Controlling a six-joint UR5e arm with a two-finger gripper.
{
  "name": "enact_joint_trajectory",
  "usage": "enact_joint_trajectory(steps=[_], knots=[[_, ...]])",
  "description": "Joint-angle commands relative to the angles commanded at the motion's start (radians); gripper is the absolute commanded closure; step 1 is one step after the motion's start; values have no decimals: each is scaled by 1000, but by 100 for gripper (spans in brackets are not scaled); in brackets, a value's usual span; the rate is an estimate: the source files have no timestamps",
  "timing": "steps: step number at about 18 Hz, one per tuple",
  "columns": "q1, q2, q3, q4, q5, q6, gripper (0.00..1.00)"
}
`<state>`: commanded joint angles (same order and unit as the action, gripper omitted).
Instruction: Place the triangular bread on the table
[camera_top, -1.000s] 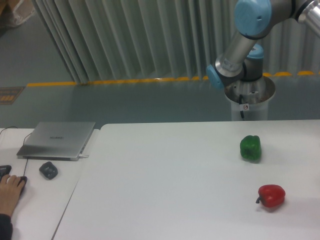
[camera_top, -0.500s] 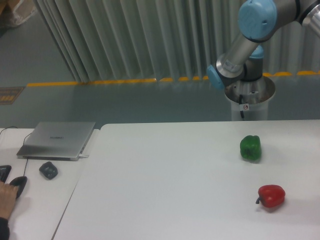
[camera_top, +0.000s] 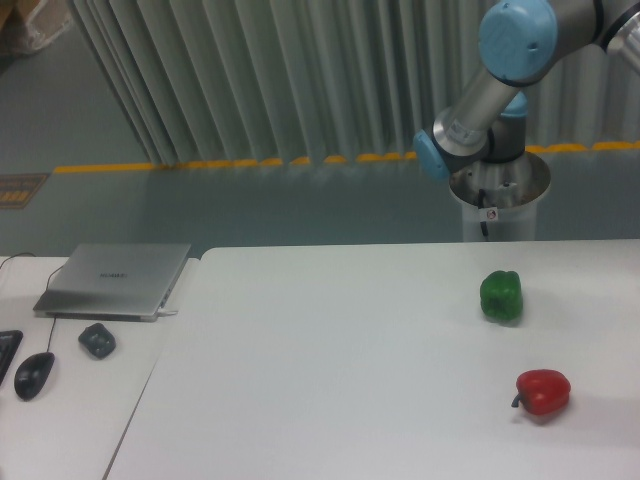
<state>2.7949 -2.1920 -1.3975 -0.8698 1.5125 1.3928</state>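
Observation:
The triangular bread does not show in this view. The gripper is out of view; only the arm's grey links and blue joint caps show at the top right, leading off the right edge. The large white table fills the lower middle and right of the view. On it stand a green pepper and, nearer the front, a red pepper.
A narrower white desk at the left carries a closed grey laptop, a small dark object, a black mouse and a keyboard corner. The robot's metal pedestal stands behind the table.
The hand that lay on the mouse at the left edge has withdrawn out of view. The arm's upper joint has shifted slightly to the right.

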Motion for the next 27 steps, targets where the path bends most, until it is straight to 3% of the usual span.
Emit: enact_joint_trajectory(steps=[7, 12, 17, 21, 23, 27], knots=[[29, 24, -6, -18, -66, -26, 79], [52, 67, -5, -132, -150, -127, 79], [46, 92, -5, -170, -149, -130, 79], [41, 141, 5, -280, -144, -129, 79], [43, 149, 3, -293, -143, -130, 79], [40, 187, 6, -376, -143, -132, 79]])
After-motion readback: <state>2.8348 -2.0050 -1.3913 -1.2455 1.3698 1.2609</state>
